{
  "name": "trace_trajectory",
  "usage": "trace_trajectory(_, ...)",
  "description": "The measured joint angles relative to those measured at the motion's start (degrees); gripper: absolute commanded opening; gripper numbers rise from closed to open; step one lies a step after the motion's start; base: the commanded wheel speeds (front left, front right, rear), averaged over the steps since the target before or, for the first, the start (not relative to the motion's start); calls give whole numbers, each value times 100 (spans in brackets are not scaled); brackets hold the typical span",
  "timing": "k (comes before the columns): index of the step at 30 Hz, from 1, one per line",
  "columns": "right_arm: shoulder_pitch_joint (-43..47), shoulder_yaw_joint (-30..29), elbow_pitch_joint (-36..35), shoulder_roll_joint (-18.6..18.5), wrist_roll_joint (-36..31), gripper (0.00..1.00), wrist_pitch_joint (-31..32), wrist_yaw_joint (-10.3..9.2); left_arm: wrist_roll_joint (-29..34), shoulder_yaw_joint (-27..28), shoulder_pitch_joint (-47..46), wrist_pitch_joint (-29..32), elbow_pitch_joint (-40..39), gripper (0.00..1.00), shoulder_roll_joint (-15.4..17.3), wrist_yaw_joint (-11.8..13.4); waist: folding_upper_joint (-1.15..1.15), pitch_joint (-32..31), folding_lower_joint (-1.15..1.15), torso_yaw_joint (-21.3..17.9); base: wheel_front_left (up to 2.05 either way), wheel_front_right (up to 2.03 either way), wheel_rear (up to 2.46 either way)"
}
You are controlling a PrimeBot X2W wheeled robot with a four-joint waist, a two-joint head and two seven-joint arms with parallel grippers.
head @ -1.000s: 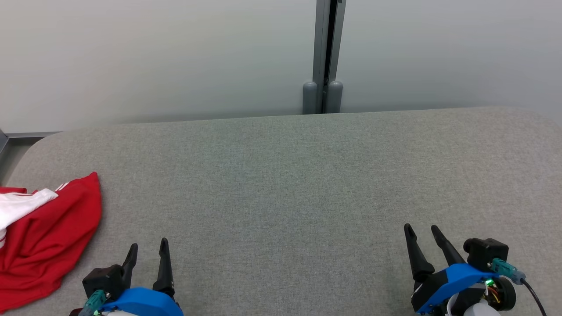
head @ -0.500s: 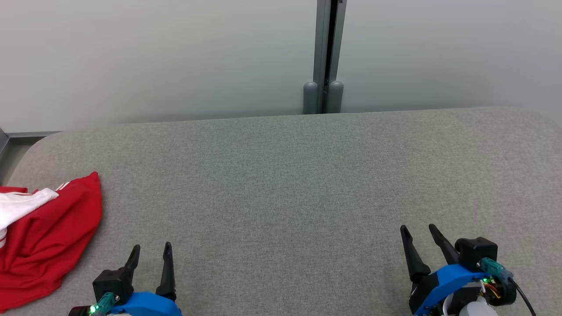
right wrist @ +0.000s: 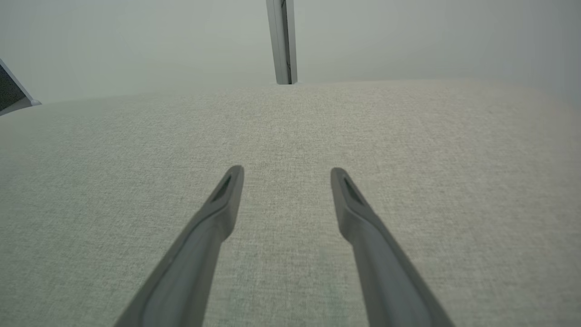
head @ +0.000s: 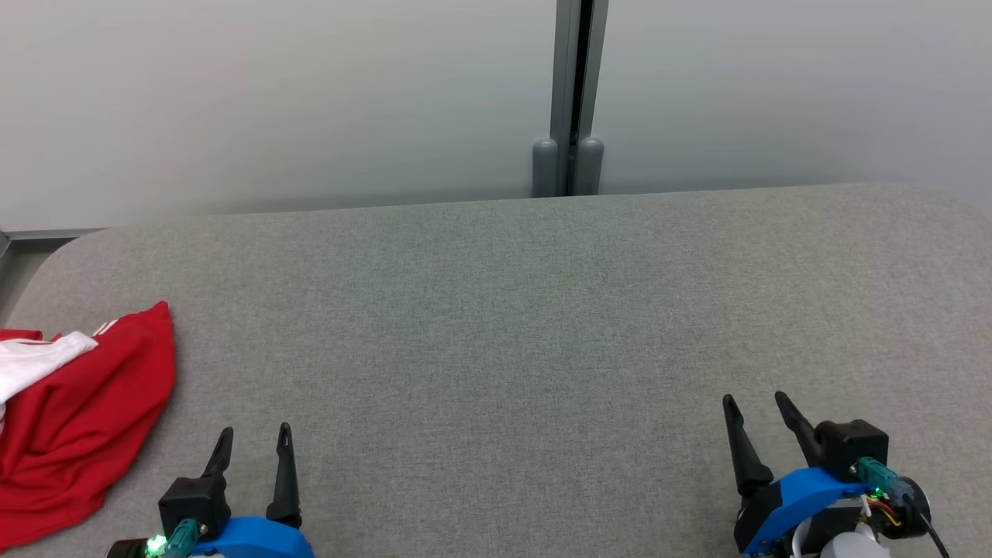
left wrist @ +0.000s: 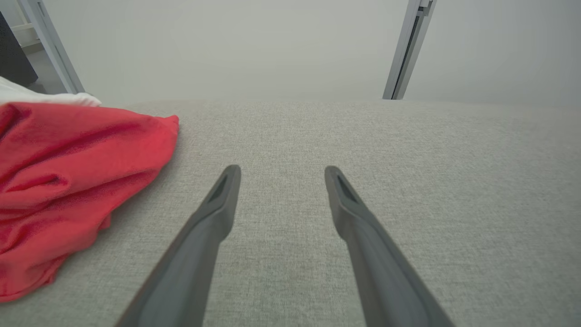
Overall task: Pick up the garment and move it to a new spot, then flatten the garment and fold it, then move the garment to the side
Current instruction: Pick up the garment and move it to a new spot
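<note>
Left tool (head: 254, 428), right tool (head: 752, 395) slightly outward

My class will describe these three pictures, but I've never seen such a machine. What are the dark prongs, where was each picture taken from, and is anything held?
It is a two-armed robot. The wide picture comes from a camera on its head, looking down on a grey padded surface. The other two come from cameras on its wrists, each looking along that arm's two dark fingers, your prongs. A crumpled red and white garment lies at the surface's left edge, beside the left gripper. That gripper and the right gripper are open and hold nothing.
</note>
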Motion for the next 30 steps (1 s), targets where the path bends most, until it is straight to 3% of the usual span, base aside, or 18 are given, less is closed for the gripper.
trace_trajectory(8,2,-135,4,12,-172,100,-68,0,181,98,58,-60,-30,100,-78,30,0,19,0,35,0,0,0)
trace_trajectory(15,-8,55,-7,14,-115,100,-70,0,166,115,48,-63,-9,100,-114,13,0,74,0,287,0,0,0)
trace_trajectory(30,-244,879,-86,29,3,100,-75,1,49,453,171,-68,-8,100,-133,134,0,248,0,1889,0,0,0)
